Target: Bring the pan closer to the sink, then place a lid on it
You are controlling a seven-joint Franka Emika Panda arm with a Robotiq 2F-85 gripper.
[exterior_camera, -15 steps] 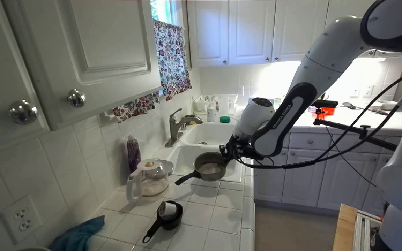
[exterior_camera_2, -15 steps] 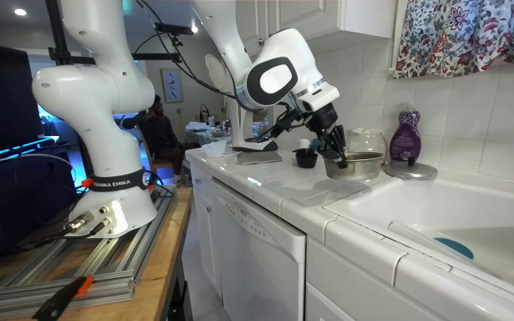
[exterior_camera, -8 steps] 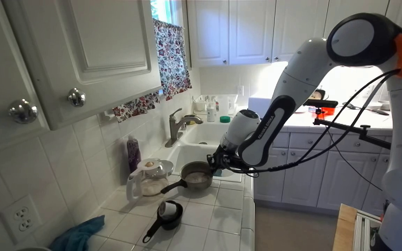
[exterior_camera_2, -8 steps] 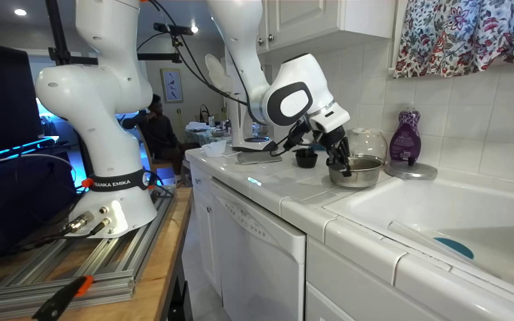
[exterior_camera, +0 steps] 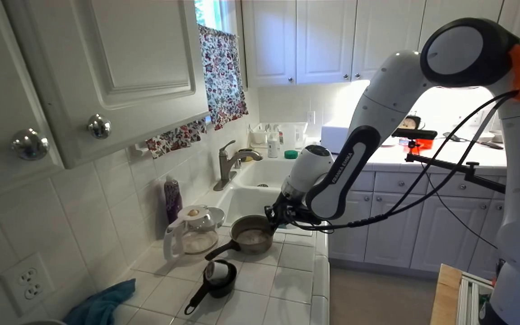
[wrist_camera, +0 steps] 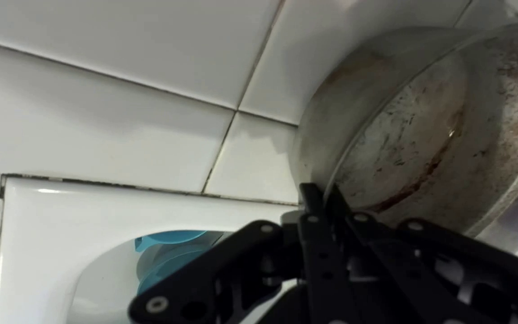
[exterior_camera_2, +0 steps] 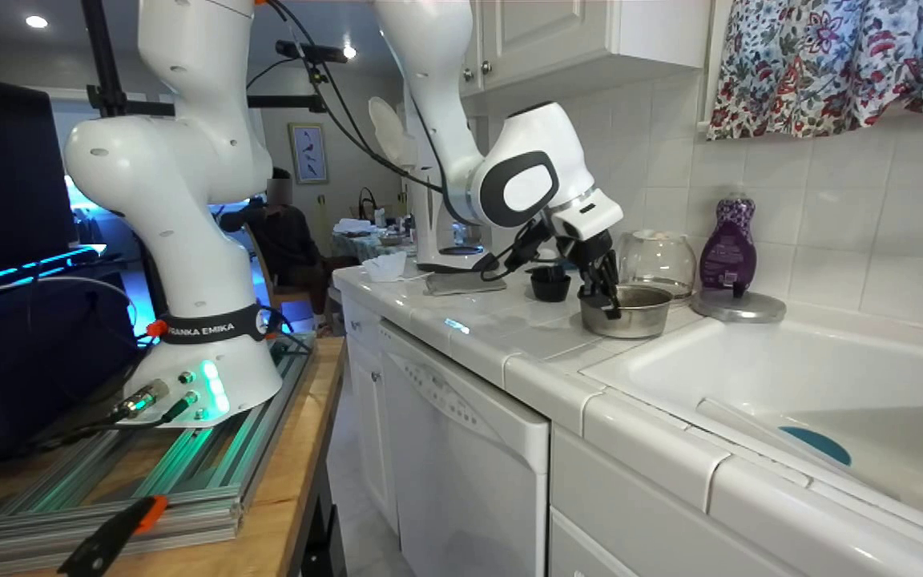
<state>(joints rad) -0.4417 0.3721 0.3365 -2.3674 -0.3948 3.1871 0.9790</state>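
The pan point(exterior_camera: 252, 237), dull grey with a darker inside, is on or just above the tiled counter beside the sink's point(exterior_camera_2: 718, 361) near edge; I cannot tell if it fully rests there. Its short dark handle points away from my gripper. My gripper point(wrist_camera: 325, 191) is shut on the pan's rim, one finger outside the wall and one inside; this also shows in both exterior views. The grey lid point(exterior_camera_2: 738, 307) with a black knob lies at the sink's back corner, partly hidden behind the carafe in an exterior view point(exterior_camera: 217, 216). The faucet point(exterior_camera: 228, 164) stands behind the basin.
A glass carafe point(exterior_camera: 199, 237) stands close to the pan. A small black pan point(exterior_camera: 226, 289) with a white cup point(exterior_camera: 217, 271) sits nearby. A purple soap bottle point(exterior_camera_2: 730, 248) stands by the wall. A teal cloth point(exterior_camera: 102, 302) lies on the counter. A teal item point(exterior_camera_2: 818, 445) is in the sink.
My gripper has carried the pan down and from over the sink's edge onto or close to the tiles beside it, mostly in the first half second. The base light turned from white to green.
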